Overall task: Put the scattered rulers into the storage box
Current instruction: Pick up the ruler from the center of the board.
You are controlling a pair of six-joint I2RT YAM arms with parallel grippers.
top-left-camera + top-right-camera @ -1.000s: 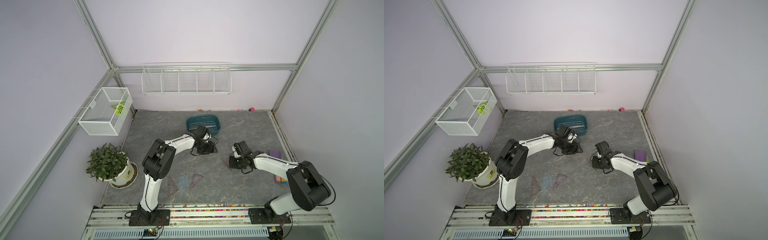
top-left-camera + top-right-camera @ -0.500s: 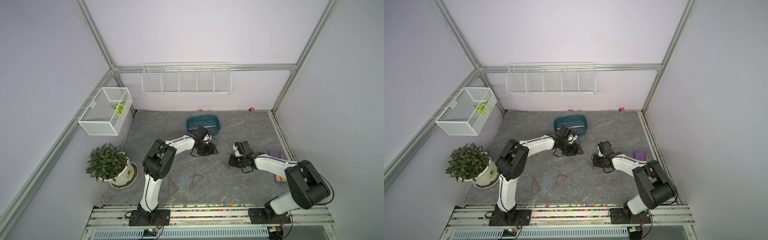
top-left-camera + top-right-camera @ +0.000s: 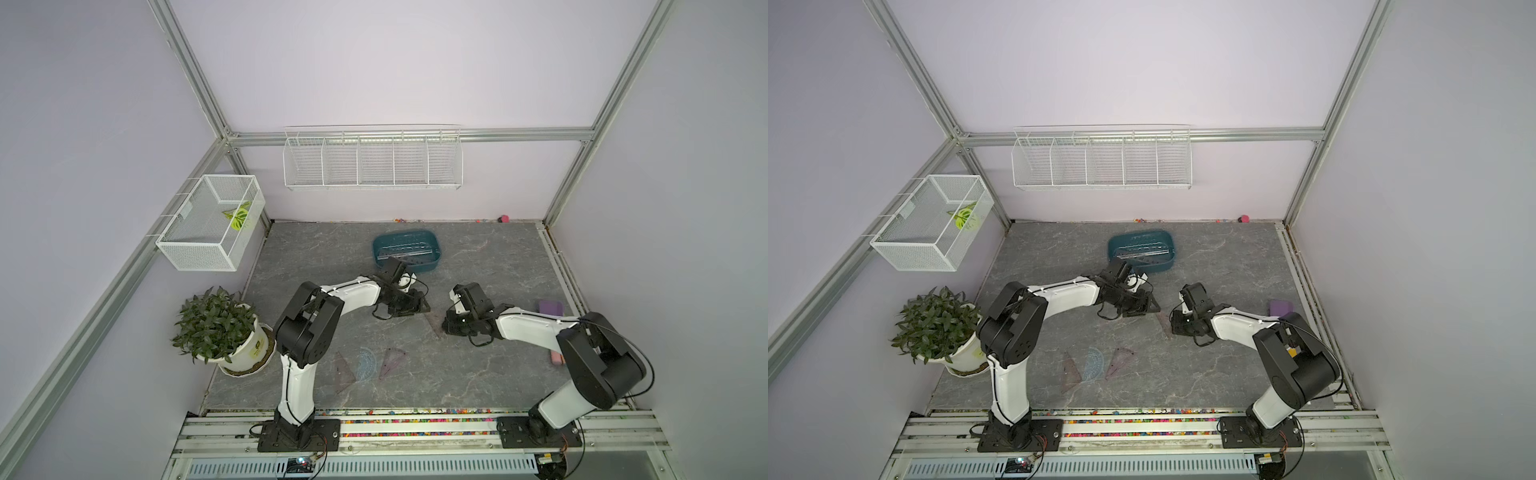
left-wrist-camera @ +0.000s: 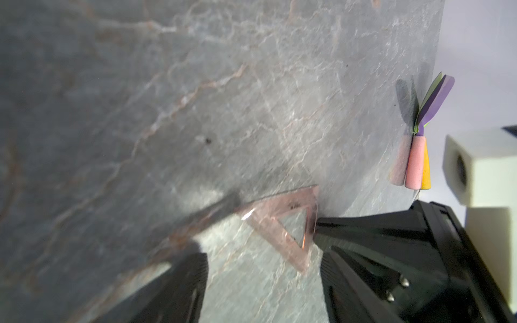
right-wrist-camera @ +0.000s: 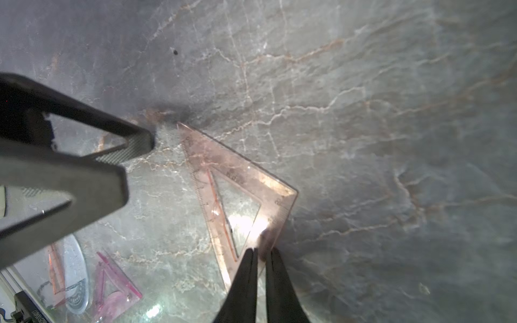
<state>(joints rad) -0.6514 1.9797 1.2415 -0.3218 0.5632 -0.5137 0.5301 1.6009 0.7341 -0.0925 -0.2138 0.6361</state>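
Note:
A brownish triangle ruler lies between my two grippers, faint in both top views. My right gripper is shut on one edge of it, and in the left wrist view that side of the triangle ruler looks tipped up. My left gripper is open just beyond the triangle's far corner, with its fingers low over the table. The teal storage box behind the left arm holds straight rulers. Two more triangles and a bluish protractor lie near the front.
A potted plant stands at the front left. White wire baskets hang on the left wall and the back wall. A purple block and a pink piece lie at the right edge, behind my right arm.
My right wrist has swung slightly to the left at the triangle ruler. The left arm has also shifted a little, to the left and toward the front.

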